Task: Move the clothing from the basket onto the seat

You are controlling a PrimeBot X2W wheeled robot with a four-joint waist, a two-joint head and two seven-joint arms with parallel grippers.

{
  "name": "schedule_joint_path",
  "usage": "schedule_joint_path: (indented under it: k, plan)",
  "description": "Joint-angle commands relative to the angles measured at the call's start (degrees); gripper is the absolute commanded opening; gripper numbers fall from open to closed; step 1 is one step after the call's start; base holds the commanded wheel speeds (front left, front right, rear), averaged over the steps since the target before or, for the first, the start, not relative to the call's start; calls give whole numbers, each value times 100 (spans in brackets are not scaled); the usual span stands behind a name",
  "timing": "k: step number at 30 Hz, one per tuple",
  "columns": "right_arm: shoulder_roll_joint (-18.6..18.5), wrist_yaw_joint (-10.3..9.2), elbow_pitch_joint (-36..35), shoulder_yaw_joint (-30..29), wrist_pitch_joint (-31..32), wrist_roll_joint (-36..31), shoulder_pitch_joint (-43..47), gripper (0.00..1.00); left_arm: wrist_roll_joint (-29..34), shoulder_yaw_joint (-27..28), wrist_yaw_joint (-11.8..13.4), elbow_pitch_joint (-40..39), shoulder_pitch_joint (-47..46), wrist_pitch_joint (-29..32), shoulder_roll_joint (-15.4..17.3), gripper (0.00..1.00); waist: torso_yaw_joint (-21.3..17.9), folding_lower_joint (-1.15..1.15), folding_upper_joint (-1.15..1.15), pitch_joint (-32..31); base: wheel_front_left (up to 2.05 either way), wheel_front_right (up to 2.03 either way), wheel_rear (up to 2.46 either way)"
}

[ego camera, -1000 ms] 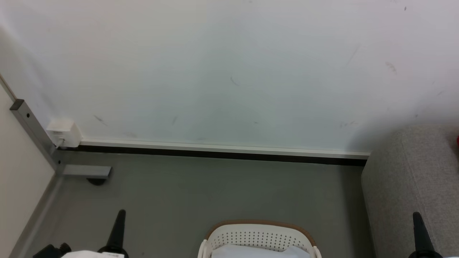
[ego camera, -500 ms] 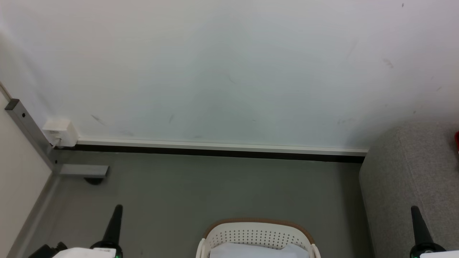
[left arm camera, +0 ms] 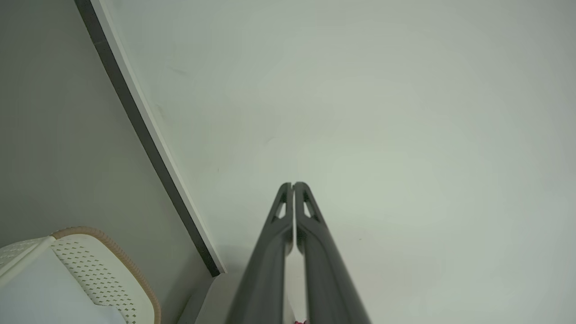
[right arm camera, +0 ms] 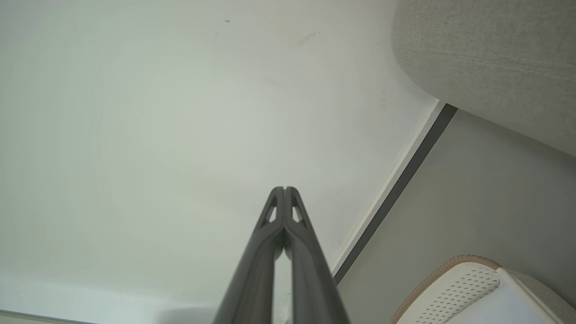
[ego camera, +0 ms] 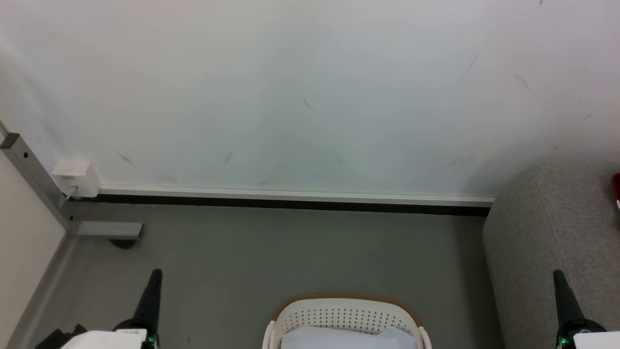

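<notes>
Two wrist views show left claw (left arm camera: pixel 293 184) and right claw (right arm camera: pixel 284 188) pressed closed.

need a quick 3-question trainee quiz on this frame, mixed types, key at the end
1. True or false: the left gripper and the right gripper are both shut, with nothing between their fingers.
2. What lies in the visible part of the basket? A) a red mesh garment B) pale fabric C) nothing
3. By the robot's own sides, on which side of the basket does the seat stand?
Key: 1 true. 2 B. 3 right.
</notes>
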Motion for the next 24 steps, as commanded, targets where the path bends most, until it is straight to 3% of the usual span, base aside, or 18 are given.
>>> schedule_joint_path:
  k: [1,24]
  plan:
    - [-58,-11,13,-6,53,169,-106,0,-180,51,-26,-45,-87,59,-8,0,-7,0,0,7,0,0,0]
    - [-63,-14,80,3,296,1134,-306,0,-1054,235,-66,-91,-175,300,-75,0,-92,0,0,92,0,0,0]
